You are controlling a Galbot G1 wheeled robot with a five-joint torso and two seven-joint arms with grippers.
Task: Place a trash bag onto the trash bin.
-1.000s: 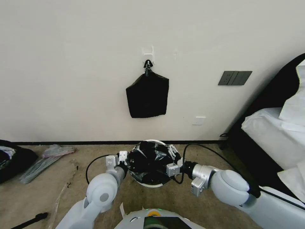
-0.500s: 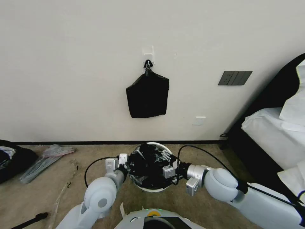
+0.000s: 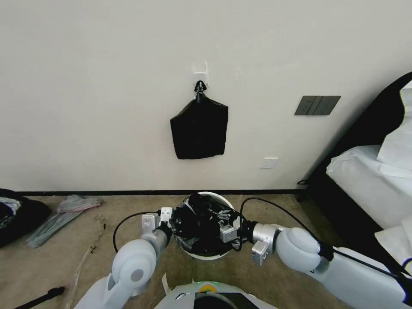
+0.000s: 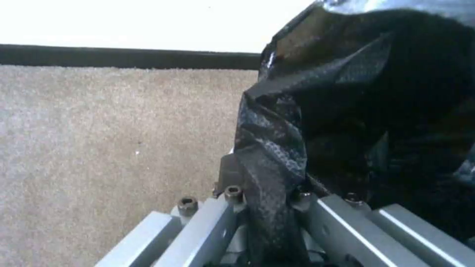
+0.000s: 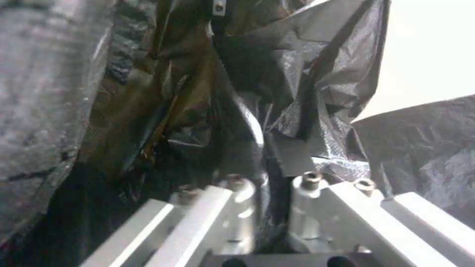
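Note:
The small round white trash bin (image 3: 202, 255) stands on the carpet right in front of me, near the wall. The crinkly black trash bag (image 3: 198, 229) is bunched over its mouth and hides most of the rim. My left gripper (image 3: 174, 220) is at the bin's left edge, shut on a twisted fold of the trash bag (image 4: 269, 167). My right gripper (image 3: 220, 216) is over the bin's right half, closing on a fold of the trash bag (image 5: 297, 122). The bag's film stretches between the two grippers.
A flat black bundle of bags (image 3: 198, 128) hangs from a clip on the wall above the bin. A bed (image 3: 369, 180) with white bedding stands at the right. Grey plastic sheets (image 3: 64, 212) and a dark heap (image 3: 17, 219) lie on the carpet at the left.
My right gripper has come down a little over the bin and is closing on the bag's edge. The bag is bunched narrower. The left gripper has barely moved.

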